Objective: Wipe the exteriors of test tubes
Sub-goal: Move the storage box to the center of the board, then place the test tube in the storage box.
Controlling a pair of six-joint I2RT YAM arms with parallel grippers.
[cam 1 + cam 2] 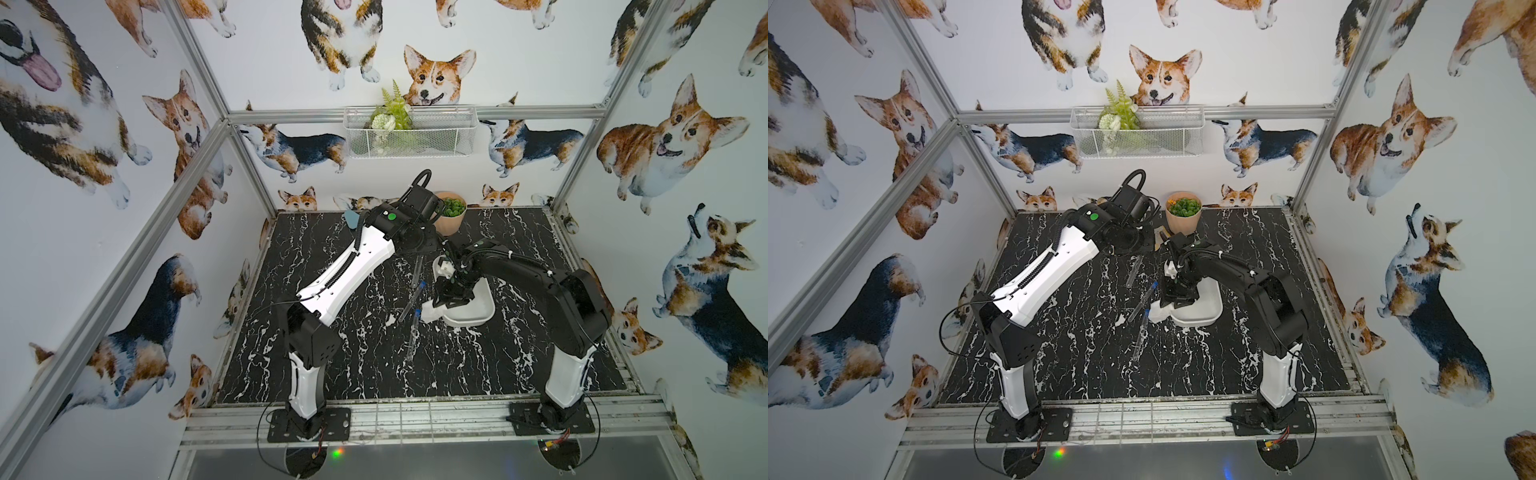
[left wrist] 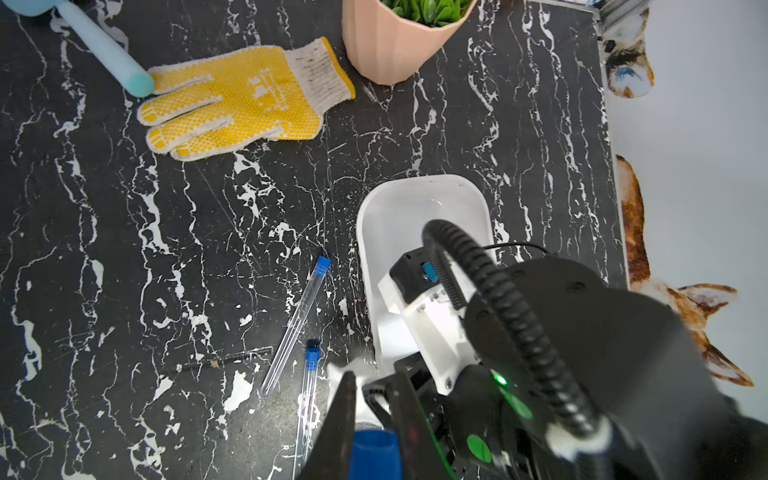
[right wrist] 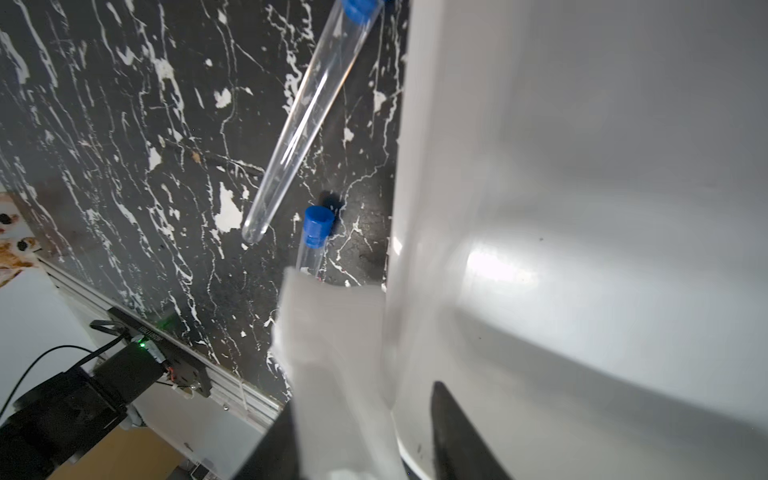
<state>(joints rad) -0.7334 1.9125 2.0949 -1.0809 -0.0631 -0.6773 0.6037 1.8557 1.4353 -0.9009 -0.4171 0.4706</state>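
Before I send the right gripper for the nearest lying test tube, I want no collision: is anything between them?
Yes. The white cloth hangs between the right gripper and that test tube, covering part of it. The wall of the white tray runs right beside the tube, and the gripper appears to straddle it.

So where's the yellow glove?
In the left wrist view the yellow glove lies flat on the marble table at the back, fingertips by the light-blue trowel, cuff beside the peach plant pot.
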